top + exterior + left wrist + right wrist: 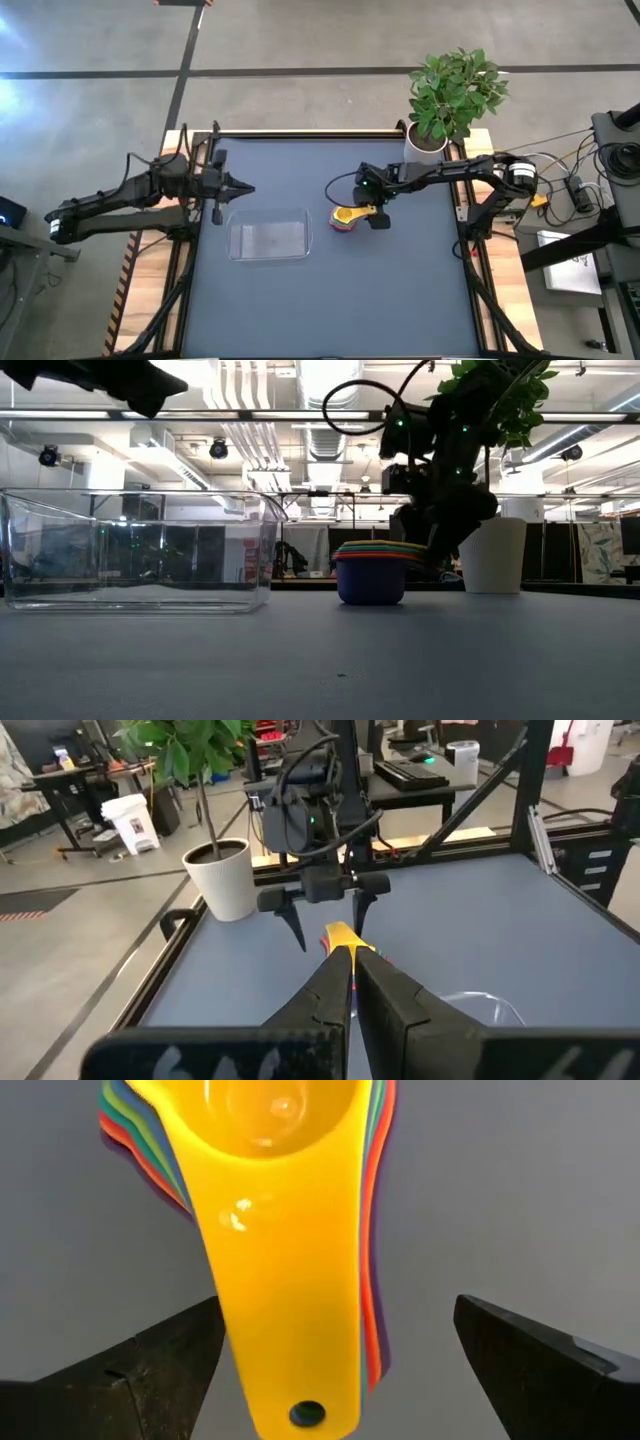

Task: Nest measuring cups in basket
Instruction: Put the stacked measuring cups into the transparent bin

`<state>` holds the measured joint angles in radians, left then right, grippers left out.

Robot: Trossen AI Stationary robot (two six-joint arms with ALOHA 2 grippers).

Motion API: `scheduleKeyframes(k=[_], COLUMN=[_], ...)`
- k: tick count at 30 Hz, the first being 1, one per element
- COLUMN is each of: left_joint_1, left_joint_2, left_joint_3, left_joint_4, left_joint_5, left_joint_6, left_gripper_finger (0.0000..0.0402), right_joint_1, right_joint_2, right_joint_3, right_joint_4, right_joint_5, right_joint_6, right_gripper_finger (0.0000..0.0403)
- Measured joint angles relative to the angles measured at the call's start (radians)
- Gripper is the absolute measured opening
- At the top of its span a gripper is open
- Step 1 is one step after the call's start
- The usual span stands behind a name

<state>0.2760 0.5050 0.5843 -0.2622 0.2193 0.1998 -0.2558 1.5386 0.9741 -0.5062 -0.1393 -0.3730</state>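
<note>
The basket (268,240) is sitting left of centre on the bench (400,300), w/ nothing in it. The measuring cups (346,217), already stacked w/ yellow on top, are lying on the bench just right of it. The right hand (374,205) is being held wide open around their handles, gripping nothing, probably for lifting the stack whole. The left hand (245,188), fingers closed on nothing, is being kept raised just beyond the basket's far edge. A plant pot (424,145) is standing at the far right.

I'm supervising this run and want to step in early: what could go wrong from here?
1. The right tool is open astride the handles of the nested measuring cups; closing on the fanned handles could split or tip the stack.
2. The basket stands close beside the cups, so the carried stack could clip its wall.
</note>
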Motion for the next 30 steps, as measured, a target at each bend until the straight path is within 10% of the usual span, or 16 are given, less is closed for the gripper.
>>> scheduleKeyframes(k=[30], left_joint_1=[0.0], left_joint_2=[-0.449], left_joint_3=[-0.197], left_joint_4=[-0.017], left_joint_5=[-0.004], left_joint_6=[-0.03], left_gripper_finger=[0.0], right_joint_1=[0.003], right_joint_2=[0.04], right_joint_3=[0.054], right_joint_4=[-0.042], right_joint_5=[0.0], right_joint_6=[0.036], right_gripper_finger=[0.0143])
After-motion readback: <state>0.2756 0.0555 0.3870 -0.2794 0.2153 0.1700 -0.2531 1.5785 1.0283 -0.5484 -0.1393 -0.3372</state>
